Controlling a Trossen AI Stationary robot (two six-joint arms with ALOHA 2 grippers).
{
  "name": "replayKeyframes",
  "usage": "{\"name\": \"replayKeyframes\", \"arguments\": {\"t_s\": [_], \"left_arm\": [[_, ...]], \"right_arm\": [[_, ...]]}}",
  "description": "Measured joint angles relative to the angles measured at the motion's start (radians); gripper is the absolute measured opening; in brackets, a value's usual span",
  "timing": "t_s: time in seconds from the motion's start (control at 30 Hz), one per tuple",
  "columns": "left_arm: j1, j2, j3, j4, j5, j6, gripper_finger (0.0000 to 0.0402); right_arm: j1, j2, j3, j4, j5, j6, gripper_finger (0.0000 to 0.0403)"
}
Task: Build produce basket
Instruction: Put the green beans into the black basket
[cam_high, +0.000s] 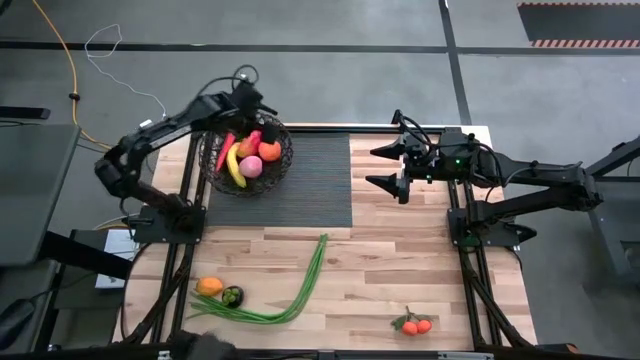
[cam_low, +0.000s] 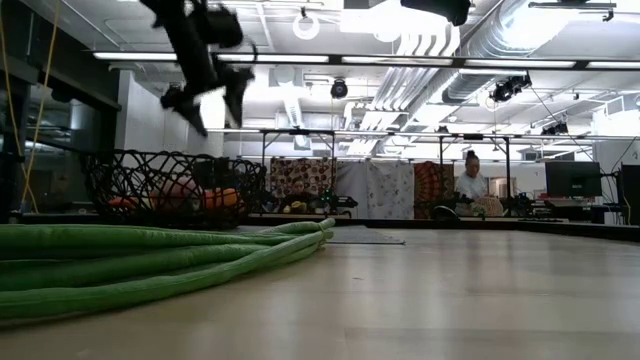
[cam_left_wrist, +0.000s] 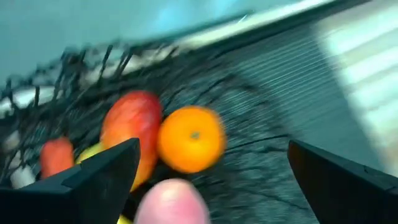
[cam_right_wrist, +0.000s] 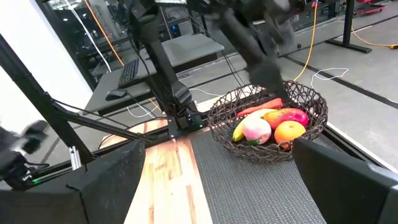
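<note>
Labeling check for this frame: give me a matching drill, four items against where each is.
1. orange
2. long green stalks
3. left end effector
4. right end effector

a. open above the basket
b. lying on bare wood at the table's near side
c. in the basket
d. open, at the dark mat's right edge

Pairs: 1-c, 2-b, 3-a, 4-d

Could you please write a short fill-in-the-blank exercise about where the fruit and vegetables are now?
1. The orange lies inside the wire ____.
2. The long green stalks lie on the ____, not in the basket.
3. The left gripper hangs above the basket with its fingers ____.
4. The banana in the basket has the colour ____.

Missing words: basket; table; open; yellow
</note>
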Motion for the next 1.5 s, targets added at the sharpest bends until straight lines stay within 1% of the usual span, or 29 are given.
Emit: {"name": "replayKeyframes", "arguments": {"t_s": [0.1,0.2,0.33,0.47,0.57,0.63,0.7,0.8,0.93,1.1,1.2,1.33,1.43,1.5], "left_arm": [[-0.080,-0.125,-0.010,0.066,0.006,0.011,0.0395],[-0.206,-0.284,-0.081,0.203,0.006,0.001,0.0395],[-0.416,-0.492,-0.248,0.440,0.005,-0.027,0.0396],[-0.626,-0.665,-0.447,0.676,0.028,0.023,0.0395],[-0.737,-0.760,-0.575,0.808,-0.035,0.013,0.0395],[-0.782,-0.804,-0.632,0.845,-0.076,-0.017,0.0395],[-0.805,-0.828,-0.664,0.845,-0.104,-0.031,0.0395],[-0.825,-0.836,-0.689,0.846,-0.103,-0.032,0.0395],[-0.828,-0.831,-0.689,0.870,-0.103,-0.031,0.0395],[-0.828,-0.827,-0.689,0.895,-0.126,-0.032,0.0395],[-0.828,-0.827,-0.689,0.894,-0.138,-0.032,0.0395],[-0.828,-0.827,-0.689,0.892,-0.148,-0.032,0.0395],[-0.828,-0.827,-0.689,0.891,-0.171,-0.024,0.0397],[-0.827,-0.827,-0.689,0.887,-0.174,-0.026,0.0397]], "right_arm": [[0.000,0.000,0.000,0.000,0.000,0.024,0.0397],[0.000,0.000,0.000,0.000,-0.004,0.043,0.0397],[0.000,0.000,0.000,0.000,-0.010,0.046,0.0397],[0.000,0.000,0.000,-0.006,-0.011,0.087,0.0397],[0.000,0.000,0.000,-0.026,-0.019,0.120,0.0397],[0.000,0.000,0.000,-0.031,-0.019,0.147,0.0397],[0.000,0.000,0.000,-0.036,-0.019,0.178,0.0397],[0.000,0.000,0.000,-0.048,-0.019,0.208,0.0397],[0.000,0.000,0.000,-0.079,-0.019,0.229,0.0397],[0.000,0.000,0.000,-0.167,-0.013,0.333,0.0397],[0.000,0.000,0.000,-0.243,-0.010,0.438,0.0397],[0.006,0.008,0.000,-0.388,-0.055,0.635,0.0397],[0.060,0.049,0.000,-0.501,-0.062,0.807,0.0397],[0.108,0.101,0.000,-0.527,-0.064,0.907,0.0397]]}}
